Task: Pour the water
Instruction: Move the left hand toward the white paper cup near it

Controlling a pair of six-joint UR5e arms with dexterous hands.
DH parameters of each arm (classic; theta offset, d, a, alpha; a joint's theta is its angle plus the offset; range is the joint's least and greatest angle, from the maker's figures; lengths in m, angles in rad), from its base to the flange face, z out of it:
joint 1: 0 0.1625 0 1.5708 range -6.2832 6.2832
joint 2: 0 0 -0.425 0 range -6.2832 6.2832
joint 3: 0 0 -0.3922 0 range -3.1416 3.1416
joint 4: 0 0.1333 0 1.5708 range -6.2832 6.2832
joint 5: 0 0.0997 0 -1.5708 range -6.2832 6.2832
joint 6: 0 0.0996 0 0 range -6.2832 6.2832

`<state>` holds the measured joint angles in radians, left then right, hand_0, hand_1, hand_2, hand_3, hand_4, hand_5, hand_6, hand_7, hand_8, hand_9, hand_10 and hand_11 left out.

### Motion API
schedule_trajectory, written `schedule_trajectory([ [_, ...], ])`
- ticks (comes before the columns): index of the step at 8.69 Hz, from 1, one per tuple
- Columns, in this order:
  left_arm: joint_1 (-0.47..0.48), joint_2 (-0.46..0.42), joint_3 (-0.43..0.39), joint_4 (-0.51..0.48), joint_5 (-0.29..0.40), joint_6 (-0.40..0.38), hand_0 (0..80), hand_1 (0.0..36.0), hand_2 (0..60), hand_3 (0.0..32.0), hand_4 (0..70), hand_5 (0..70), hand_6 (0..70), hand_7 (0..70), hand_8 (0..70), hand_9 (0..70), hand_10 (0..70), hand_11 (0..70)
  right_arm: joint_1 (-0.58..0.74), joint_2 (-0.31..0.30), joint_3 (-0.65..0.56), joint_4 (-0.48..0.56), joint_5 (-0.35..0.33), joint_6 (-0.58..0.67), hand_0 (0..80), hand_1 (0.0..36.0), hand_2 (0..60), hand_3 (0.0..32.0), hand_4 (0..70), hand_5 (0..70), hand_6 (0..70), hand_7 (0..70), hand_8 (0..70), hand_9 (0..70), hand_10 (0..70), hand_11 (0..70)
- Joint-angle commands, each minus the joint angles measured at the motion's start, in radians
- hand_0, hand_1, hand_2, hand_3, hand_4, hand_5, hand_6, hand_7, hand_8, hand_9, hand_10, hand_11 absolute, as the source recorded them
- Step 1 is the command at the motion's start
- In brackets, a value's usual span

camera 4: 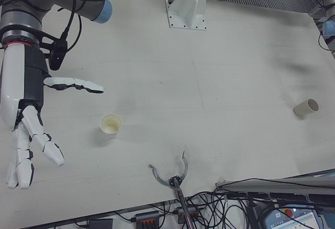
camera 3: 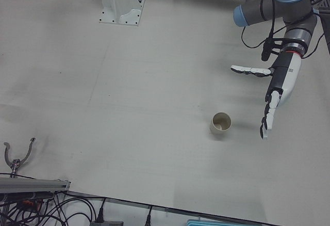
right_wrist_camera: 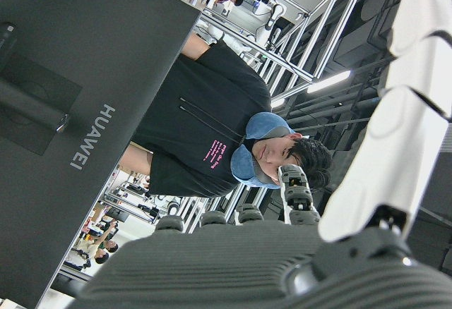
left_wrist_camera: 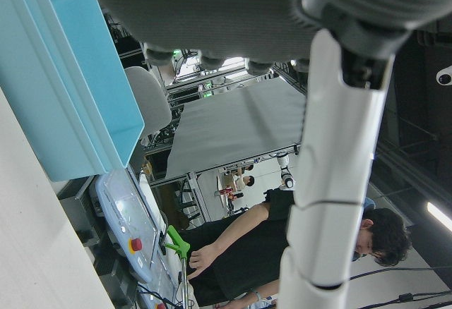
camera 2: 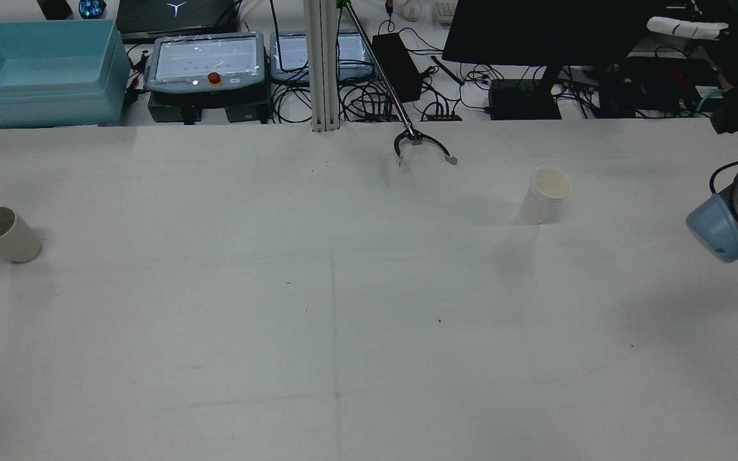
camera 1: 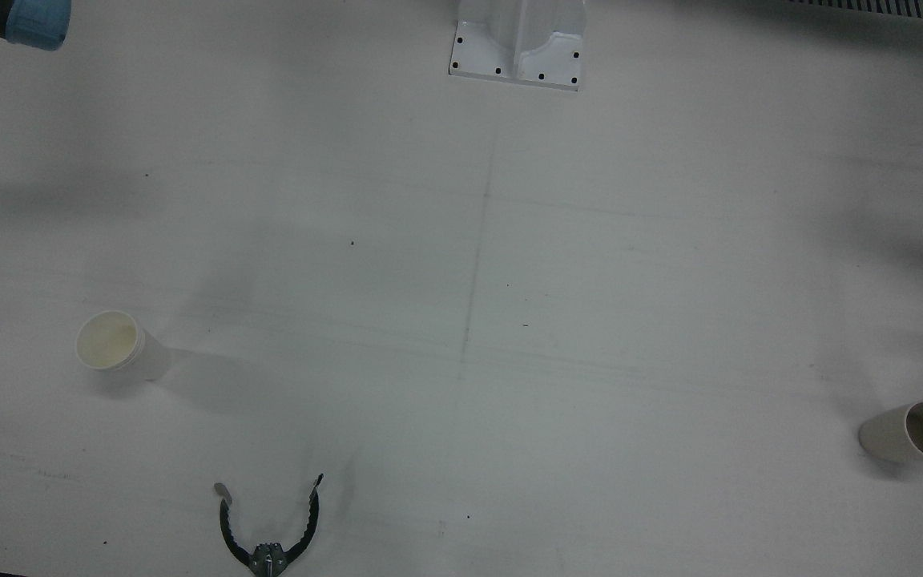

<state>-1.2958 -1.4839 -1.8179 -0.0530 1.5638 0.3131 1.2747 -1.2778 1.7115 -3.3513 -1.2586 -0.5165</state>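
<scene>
We held both hands raised and clear of the table, fingers spread and gripping nothing: the left hand hung well above and off to the side of the beige cup, the right hand near the white cup but apart from it. The two cups stood upright and well apart, one on each half of the table. We could not tell from any view whether either cup held water, so the first risk was picking the wrong one as the pourer. Both looked like light paper cups, so a hard squeeze could have crushed the wall and slopped the contents, and an extended finger brushing the rim on approach could have tipped one over. Because the cups sat so far apart, a carry across the table could have spilled water. A grabber tool lay at the operators' edge, clear of both paths.
</scene>
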Motion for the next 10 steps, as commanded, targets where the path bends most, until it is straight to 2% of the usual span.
schedule_trajectory([
  [1, 0.004, 0.014, 0.031, -0.059, -0.013, 0.091, 59.8, 20.9, 0.0, 12.6, 0.0, 0.0, 0.0, 0.1, 0.0, 0.0, 0.0, 0.3, -0.02, -0.029, -0.069, 0.076, 0.081, -0.002, 43.5, 12.5, 11.3, 7.2, 0.0, 7.4, 0.0, 4.8, 0.0, 0.0, 0.0, 0.0],
  [2, 0.009, 0.011, 0.11, -0.129, -0.024, 0.089, 60.5, 20.2, 0.0, 13.2, 0.4, 0.0, 0.0, 0.7, 0.0, 0.0, 0.0, 0.6, -0.047, -0.031, -0.16, 0.164, 0.112, 0.004, 43.8, 12.7, 12.0, 7.2, 0.0, 6.9, 0.0, 4.6, 0.0, 0.0, 0.0, 0.0],
  [3, 0.009, 0.013, 0.193, -0.202, -0.024, 0.09, 62.2, 20.2, 0.0, 13.0, 0.2, 0.0, 0.0, 0.1, 0.0, 0.0, 0.0, 0.1, -0.064, -0.034, -0.18, 0.19, 0.11, 0.001, 44.5, 13.2, 13.4, 6.4, 0.0, 8.2, 0.0, 5.8, 0.0, 0.0, 0.0, 0.0],
  [4, 0.01, 0.016, 0.272, -0.278, -0.022, 0.093, 62.9, 20.5, 0.0, 12.8, 0.0, 0.0, 0.0, 0.1, 0.0, 0.0, 0.0, 0.0, -0.06, -0.037, -0.171, 0.188, 0.101, 0.006, 44.7, 13.2, 13.6, 5.8, 0.0, 8.9, 0.1, 6.4, 0.0, 0.0, 0.0, 0.0],
  [5, 0.029, 0.017, 0.325, -0.332, -0.019, 0.136, 61.0, 20.6, 0.0, 12.6, 0.0, 0.0, 0.0, 0.0, 0.0, 0.0, 0.0, 0.0, -0.06, -0.058, -0.167, 0.188, 0.104, 0.053, 45.1, 13.3, 13.9, 5.2, 0.0, 10.0, 0.6, 7.3, 0.0, 0.0, 0.0, 0.0],
  [6, 0.048, 0.017, 0.363, -0.37, -0.021, 0.144, 60.7, 21.2, 0.0, 11.2, 0.0, 0.0, 0.0, 0.8, 0.0, 0.0, 0.0, 0.2, -0.058, -0.064, -0.168, 0.187, 0.102, 0.073, 45.1, 13.5, 14.2, 5.4, 0.0, 10.4, 0.3, 7.4, 0.0, 0.0, 0.0, 0.0],
  [7, 0.068, 0.014, 0.446, -0.439, -0.022, 0.144, 59.6, 21.2, 0.0, 10.2, 0.0, 0.0, 0.0, 1.5, 0.0, 0.0, 0.0, 0.5, -0.066, -0.07, -0.168, 0.187, 0.104, 0.075, 45.3, 13.5, 14.3, 5.2, 0.0, 10.9, 0.5, 7.7, 0.0, 0.1, 0.0, 0.0],
  [8, 0.09, 0.013, 0.492, -0.48, -0.025, 0.146, 60.6, 21.2, 0.0, 9.2, 0.2, 0.0, 0.0, 1.6, 0.0, 0.0, 0.0, 0.8, -0.069, -0.071, -0.164, 0.187, 0.104, 0.079, 45.5, 13.8, 14.6, 5.2, 0.0, 11.2, 0.4, 7.9, 0.0, 0.1, 0.0, 0.0],
  [9, 0.133, 0.011, 0.494, -0.498, -0.072, 0.155, 57.8, 21.0, 0.0, 8.6, 0.0, 0.0, 0.0, 2.0, 0.0, 0.0, 0.0, 1.0, -0.067, -0.071, -0.162, 0.187, 0.101, 0.081, 45.5, 13.9, 14.6, 5.4, 0.0, 11.5, 0.3, 8.0, 0.0, 0.1, 0.0, 0.0],
  [10, 0.206, 0.013, 0.515, -0.514, -0.152, 0.155, 56.3, 20.9, 0.0, 8.0, 0.0, 0.0, 0.0, 2.1, 0.0, 0.0, 0.0, 0.9, -0.066, -0.072, -0.159, 0.185, 0.099, 0.082, 45.4, 13.6, 14.4, 5.2, 0.0, 11.6, 0.3, 8.1, 0.0, 0.2, 0.0, 0.0],
])
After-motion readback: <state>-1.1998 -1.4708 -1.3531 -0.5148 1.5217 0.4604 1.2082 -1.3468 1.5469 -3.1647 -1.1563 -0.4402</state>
